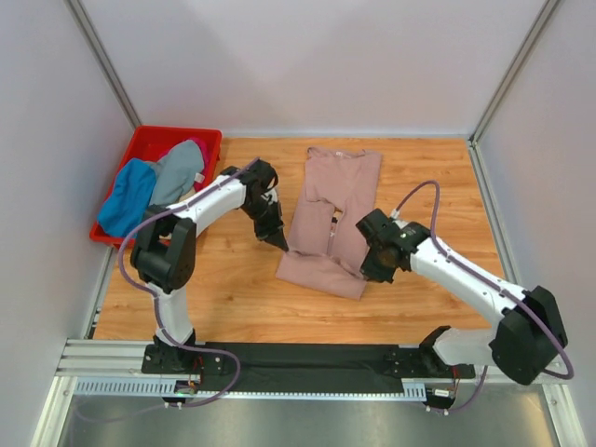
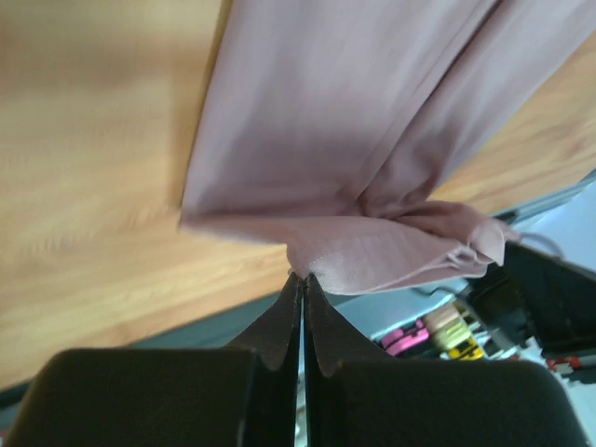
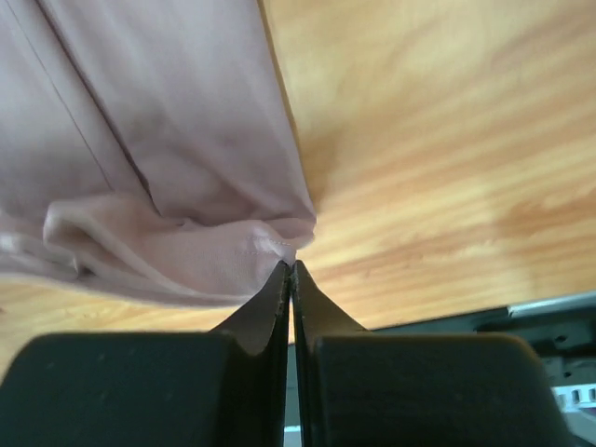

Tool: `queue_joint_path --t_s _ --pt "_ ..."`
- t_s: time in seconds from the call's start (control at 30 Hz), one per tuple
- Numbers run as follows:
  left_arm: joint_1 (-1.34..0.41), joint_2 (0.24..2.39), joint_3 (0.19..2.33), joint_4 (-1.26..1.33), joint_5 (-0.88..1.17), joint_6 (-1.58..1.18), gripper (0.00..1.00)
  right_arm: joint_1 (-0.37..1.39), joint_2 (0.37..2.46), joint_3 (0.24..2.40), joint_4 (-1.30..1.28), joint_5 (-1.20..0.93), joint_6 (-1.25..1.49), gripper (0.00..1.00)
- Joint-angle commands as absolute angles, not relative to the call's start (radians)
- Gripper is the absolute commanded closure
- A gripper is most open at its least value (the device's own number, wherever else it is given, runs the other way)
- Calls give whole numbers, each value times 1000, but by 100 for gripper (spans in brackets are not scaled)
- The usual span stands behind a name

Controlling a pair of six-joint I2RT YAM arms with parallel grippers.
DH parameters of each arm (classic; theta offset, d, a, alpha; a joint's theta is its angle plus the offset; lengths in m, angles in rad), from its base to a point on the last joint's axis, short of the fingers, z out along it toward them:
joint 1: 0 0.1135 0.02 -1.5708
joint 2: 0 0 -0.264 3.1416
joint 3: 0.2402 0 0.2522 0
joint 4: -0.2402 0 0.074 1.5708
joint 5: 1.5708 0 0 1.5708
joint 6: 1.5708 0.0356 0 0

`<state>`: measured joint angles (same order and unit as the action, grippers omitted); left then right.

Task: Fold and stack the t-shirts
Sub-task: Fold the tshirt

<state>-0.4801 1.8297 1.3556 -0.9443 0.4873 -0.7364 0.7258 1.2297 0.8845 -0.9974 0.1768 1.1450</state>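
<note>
A dusty-pink t-shirt (image 1: 333, 200) lies folded lengthwise in a long strip on the wooden table, its near end lifted. My left gripper (image 1: 281, 244) is shut on the near-left corner of the pink t-shirt (image 2: 307, 140). My right gripper (image 1: 365, 268) is shut on the near-right corner of the same shirt (image 3: 177, 168). Both corners hang a little above the table. A blue t-shirt (image 1: 126, 197), a grey one (image 1: 175, 175) and a sliver of a magenta one (image 1: 199, 149) lie in the red crate (image 1: 140, 142).
The red crate stands at the table's back left, against the left wall. Walls close the table at left, back and right. The black base rail (image 1: 307, 356) runs along the near edge.
</note>
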Motion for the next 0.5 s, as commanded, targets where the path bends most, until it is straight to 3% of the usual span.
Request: queue_joint_path --t_s 0.0,0.27,0.47 --pt "-457 1951 1564 -997 460 -775 100 583 1320 995 -943 120 844 100" --pt "-396 2226 1958 -1020 485 -798 100 393 1566 1248 -942 60 617 100" --pt "-362 2301 2005 -826 578 -856 100 304 1701 1400 -940 28 516 100"
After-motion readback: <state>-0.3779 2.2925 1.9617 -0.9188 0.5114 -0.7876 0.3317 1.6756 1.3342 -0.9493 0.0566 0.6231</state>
